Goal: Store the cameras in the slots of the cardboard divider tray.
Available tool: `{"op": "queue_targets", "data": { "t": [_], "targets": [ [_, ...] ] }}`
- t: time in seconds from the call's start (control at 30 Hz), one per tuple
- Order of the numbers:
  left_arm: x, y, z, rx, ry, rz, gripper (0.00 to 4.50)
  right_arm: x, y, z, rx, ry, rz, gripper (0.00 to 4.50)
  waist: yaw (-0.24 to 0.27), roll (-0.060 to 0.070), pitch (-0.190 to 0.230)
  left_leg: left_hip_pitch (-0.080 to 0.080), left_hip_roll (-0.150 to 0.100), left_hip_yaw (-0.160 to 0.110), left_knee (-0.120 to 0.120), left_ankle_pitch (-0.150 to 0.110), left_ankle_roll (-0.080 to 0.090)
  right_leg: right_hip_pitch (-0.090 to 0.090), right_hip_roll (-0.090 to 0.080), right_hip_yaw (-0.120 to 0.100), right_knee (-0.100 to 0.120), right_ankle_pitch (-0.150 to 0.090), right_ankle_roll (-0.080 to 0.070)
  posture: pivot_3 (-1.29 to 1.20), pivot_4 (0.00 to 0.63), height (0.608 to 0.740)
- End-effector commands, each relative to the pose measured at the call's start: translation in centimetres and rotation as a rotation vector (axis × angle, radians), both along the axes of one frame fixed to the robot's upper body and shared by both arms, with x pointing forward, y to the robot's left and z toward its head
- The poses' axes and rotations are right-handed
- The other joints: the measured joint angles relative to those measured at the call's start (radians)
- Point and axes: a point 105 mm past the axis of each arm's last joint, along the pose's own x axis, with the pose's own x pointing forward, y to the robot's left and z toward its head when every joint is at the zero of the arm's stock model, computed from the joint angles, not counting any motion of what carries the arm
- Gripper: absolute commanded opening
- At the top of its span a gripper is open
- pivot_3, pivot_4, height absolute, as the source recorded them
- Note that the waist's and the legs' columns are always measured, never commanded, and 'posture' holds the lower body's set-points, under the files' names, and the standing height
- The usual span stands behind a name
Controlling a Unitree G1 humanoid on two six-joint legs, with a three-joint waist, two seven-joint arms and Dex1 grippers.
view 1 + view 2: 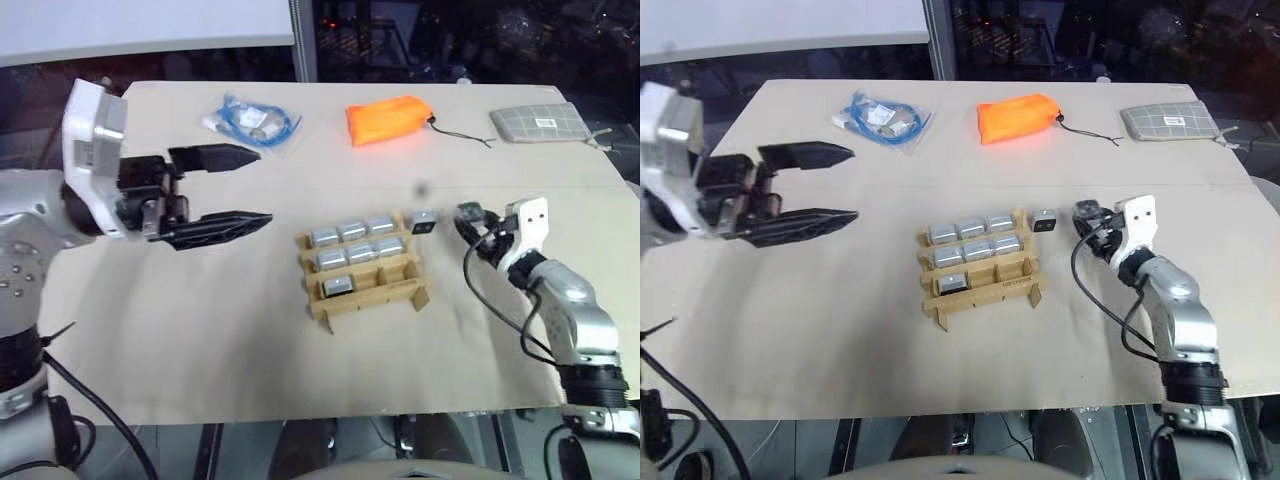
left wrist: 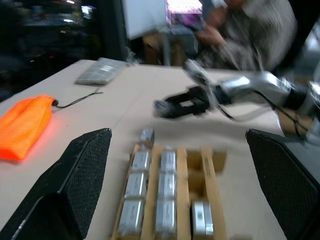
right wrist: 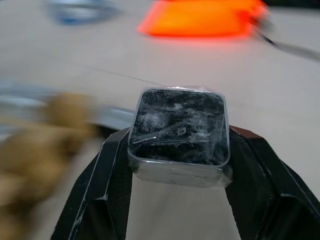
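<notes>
Your right gripper (image 3: pixel 177 165) has its two black fingers pinched on a camera (image 3: pixel 179 131), a small boxy cube with rounded corners whose glossy black face is wrapped in crinkled clear film. Your left gripper (image 1: pixel 235 187) hangs above bare tabletop with its tapered, textured fingers spread wide and nothing between them. The cardboard divider tray (image 1: pixel 365 295) sits mid-table, brown corrugated board with notched dividers; silver-grey cameras fill its two far rows, and one more stands in the near row's left slot (image 1: pixel 338 287). At about two o'clock from the tray, just beside its far right corner, another camera (image 1: pixel 424 222) stands on the pale matte table (image 1: pixel 200 330). At twelve o'clock lies a soft orange pouch (image 1: pixel 389 120), at ten o'clock a clear bag of coiled blue cable (image 1: pixel 252 120), and at one o'clock a grey checked pouch (image 1: pixel 540 123).
</notes>
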Motion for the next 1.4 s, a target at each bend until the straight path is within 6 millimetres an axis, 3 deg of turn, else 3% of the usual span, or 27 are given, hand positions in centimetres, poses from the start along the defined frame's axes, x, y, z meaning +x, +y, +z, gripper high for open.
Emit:
{"op": "queue_targets", "data": {
  "t": [0.03,0.13,0.27,0.4,0.5,0.8,1.23,1.37,1.4],
  "targets": [
    [2.2,-1.3,-1.5,-0.133,0.149,0.1,4.5,-2.2,2.1,4.0,-0.107,-0.163,0.174,2.02,0.0,0.0,0.0,0.0,0.0,0.0,0.0,0.0,0.0,0.0,0.0,0.0,0.0,0.0,0.0,0.0,0.15,0.74],
    [3.3,-2.6,-2.9,-0.251,0.303,0.145,4.5,-3.6,4.0,5.6,-0.175,-0.242,0.283,2.02,0.0,-0.002,0.0,0.0,0.0,-0.001,0.001,0.0,0.001,0.001,-0.001,0.0,0.001,0.0,0.0,0.0,0.15,0.74],
    [2.7,-4.7,-3.6,-0.383,0.503,0.067,4.5,-5.2,7.1,7.6,-0.181,-0.329,0.398,2.02,-0.005,-0.004,0.001,0.0,0.001,-0.002,0.001,0.0,0.0,0.0,0.0,-0.001,0.002,0.0,0.0,0.0,0.15,0.74],
    [2.1,-5.9,-3.1,-0.531,0.671,-0.013,4.5,-6.7,9.6,8.3,-0.206,-0.375,0.493,2.02,0.0,-0.004,0.001,0.0,0.002,-0.003,0.001,0.0,0.0,0.001,-0.002,-0.001,0.002,0.0,0.0,0.0,0.15,0.74],
    [1.5,-6.3,-2.2,-0.585,0.722,-0.053,4.5,-7.1,10.3,8.0,-0.245,-0.384,0.527,2.02,0.004,-0.004,0.001,0.0,0.0,-0.004,0.002,0.0,0.0,0.002,-0.004,-0.003,0.002,0.0,0.0,0.0,0.15,0.74],
    [-0.3,-7.5,-3.4,-0.504,0.81,-0.096,4.5,-7.6,12.2,8.6,-0.305,-0.501,0.563,2.02,0.003,-0.004,0.001,0.0,-0.002,-0.005,0.002,0.001,-0.001,0.002,-0.004,-0.004,0.002,0.0,0.0,0.0,0.15,0.74],
    [-0.3,-7.2,-4.0,-0.481,0.832,-0.086,4.5,-8.1,12.9,9.2,-0.293,-0.564,0.579,2.02,0.005,-0.004,0.001,0.0,-0.003,-0.005,0.002,0.001,-0.001,0.003,-0.003,-0.005,0.001,0.0,0.0,0.0,0.15,0.74],
    [-0.1,-7.0,-4.2,-0.476,0.841,-0.073,3.36,-8.2,12.9,9.1,-0.293,-0.56,0.581,2.02,0.005,-0.004,0.001,0.0,-0.003,-0.005,0.002,0.001,-0.001,0.003,-0.003,-0.005,0.001,0.0,0.0,0.0,0.15,0.74],
    [0.0,-7.0,-4.2,-0.476,0.843,-0.071,2.83,-8.2,12.9,9.1,-0.294,-0.56,0.581,2.02,0.005,-0.004,0.001,0.0,-0.003,-0.005,0.002,0.001,-0.001,0.003,-0.003,-0.005,0.001,0.0,0.0,0.0,0.15,0.74]
  ]
}}
